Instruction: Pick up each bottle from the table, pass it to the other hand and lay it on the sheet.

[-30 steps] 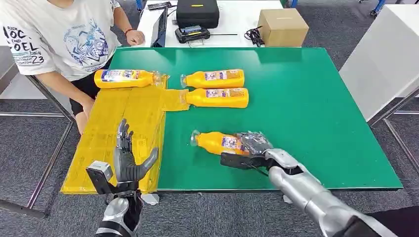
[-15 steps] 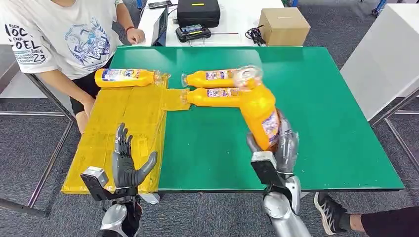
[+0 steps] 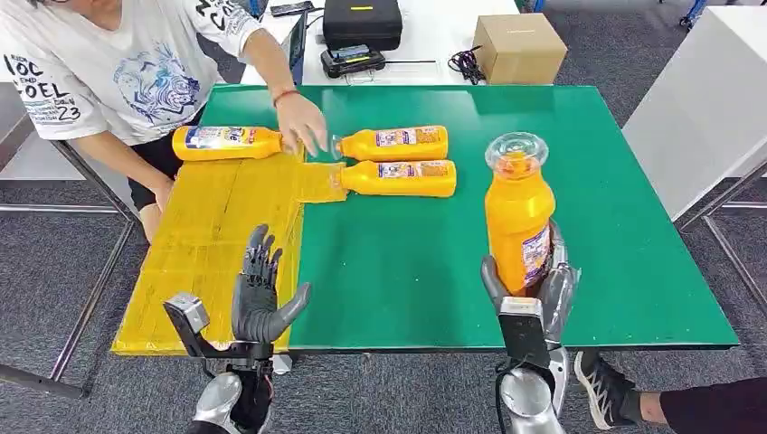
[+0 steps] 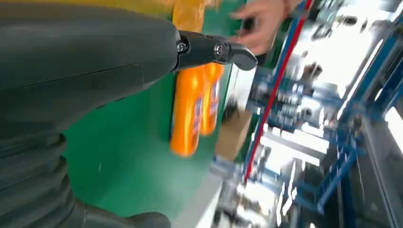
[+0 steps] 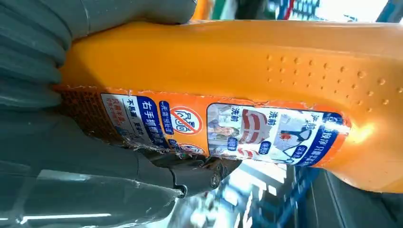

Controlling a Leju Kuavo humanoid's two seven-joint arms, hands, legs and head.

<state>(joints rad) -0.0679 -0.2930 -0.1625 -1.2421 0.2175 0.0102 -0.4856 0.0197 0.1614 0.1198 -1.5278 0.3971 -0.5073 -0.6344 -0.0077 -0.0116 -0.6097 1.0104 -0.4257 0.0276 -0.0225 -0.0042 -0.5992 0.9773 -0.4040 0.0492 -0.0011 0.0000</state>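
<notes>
My right hand [image 3: 529, 285] grips an orange bottle [image 3: 517, 217] upright above the green table's front right; its labelled body [image 5: 247, 95] is close in the right wrist view. My left hand [image 3: 260, 294] stands open with fingers up over the front edge of the yellow sheet [image 3: 217, 235]. Two orange bottles [image 3: 391, 144] [image 3: 400, 178] lie side by side on the table [image 3: 579, 181] by the sheet's far right corner, blurred [image 4: 190, 109] in the left wrist view. One bottle [image 3: 226, 143] lies at the sheet's far edge.
A person in a white shirt [image 3: 108, 72] stands at the far left, one hand [image 3: 303, 122] reaching over the table between the lying bottles. Behind the table are a cardboard box [image 3: 520, 45] and a black case [image 3: 362, 23].
My right hand has brought the bottle from tilted to upright and moved it a little right. My left hand shifted slightly right. The person's hand reached in over the bottles.
</notes>
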